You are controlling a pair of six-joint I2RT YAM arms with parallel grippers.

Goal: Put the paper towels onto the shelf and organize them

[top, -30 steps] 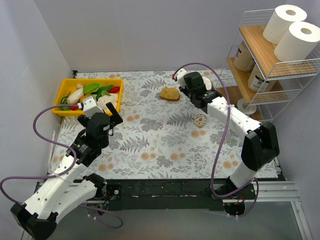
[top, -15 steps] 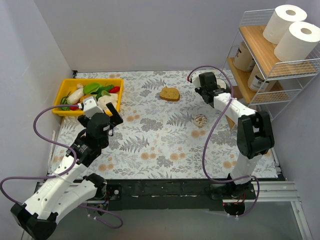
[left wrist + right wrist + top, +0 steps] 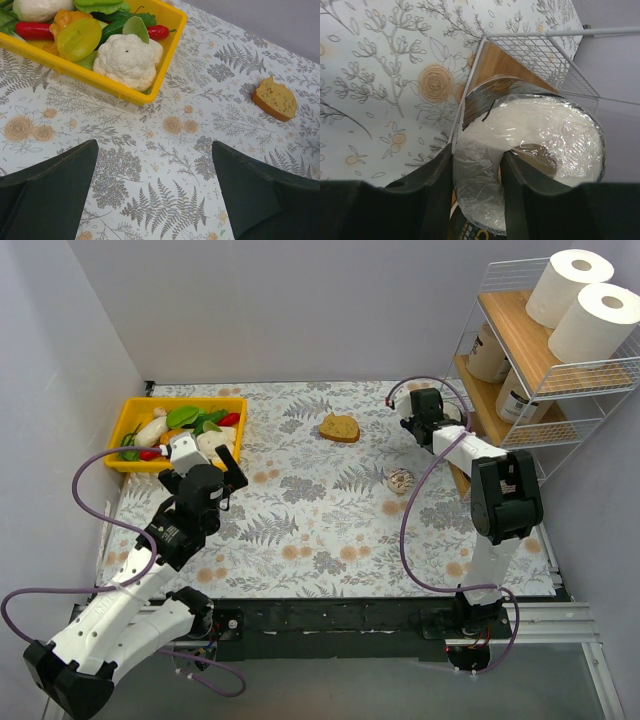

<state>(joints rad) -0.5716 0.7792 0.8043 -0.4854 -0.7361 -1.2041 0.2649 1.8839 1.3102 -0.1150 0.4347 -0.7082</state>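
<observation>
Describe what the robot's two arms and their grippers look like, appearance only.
The left arm and right arm are chains of rounded white shell links with black joint housings. A thin purple cable loops loosely beside each. The left gripper and right gripper each end in two dark, matte, wedge-shaped fingers. No sleeves show.

A table (image 3: 320,530) seen from above. At its far right corner stands the shelf (image 3: 512,325). On the top tier sits a pair of rolls (image 3: 572,282), one just in front of the other; on the middle tier, a second pair (image 3: 490,355) sits likewise. A wrapped roll (image 3: 545,125) sits at the bottom board's back end, between the fingers of the right gripper (image 3: 477,172). At the far left is a bin (image 3: 190,400) (toy vegetables (image 3: 190,420) inside). Between bin and shelf lies a slice of bread (image 3: 340,428) — a disc (image 3: 400,480) lies nearer, to its right.
</observation>
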